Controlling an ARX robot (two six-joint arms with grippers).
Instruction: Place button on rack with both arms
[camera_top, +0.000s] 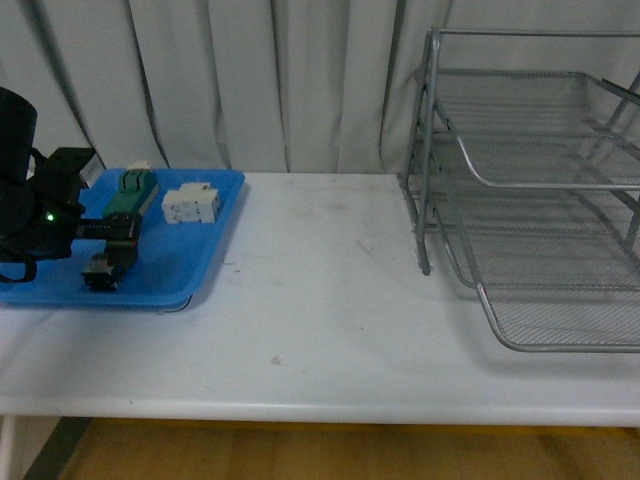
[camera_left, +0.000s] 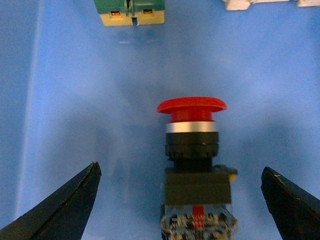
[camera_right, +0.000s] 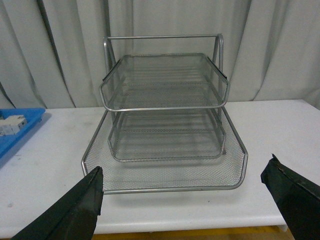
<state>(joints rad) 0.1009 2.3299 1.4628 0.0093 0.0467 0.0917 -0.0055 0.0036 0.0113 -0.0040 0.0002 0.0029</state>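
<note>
Because the button (camera_left: 195, 165) lies on its side on the blue tray (camera_left: 75, 100), its dark body offers two flat flanks to a grip. Its long axis runs from that body through the black collar and silver ring to the red cap (camera_left: 191, 107), and the cap points toward the green block (camera_left: 131, 12) at the tray's far side. The left gripper (camera_left: 180, 170) hangs over it with its fingers (camera_left: 70, 210) spread wide, one on each side of the body, touching nothing and holding nothing. It looks lined up so that closing would pinch across the body, square to the long axis, which seems the steadier hold. A white block (camera_top: 190, 203) sits beside the green one, clear of the approach. Well apart across the white table (camera_top: 320, 320) stands the rack (camera_right: 165, 107), its bottom tray pulled out toward the robot, probably to give an open landing place. The right gripper (camera_right: 183, 170) faces it, fingers equally wide and empty, likely waiting to take the button.
</note>
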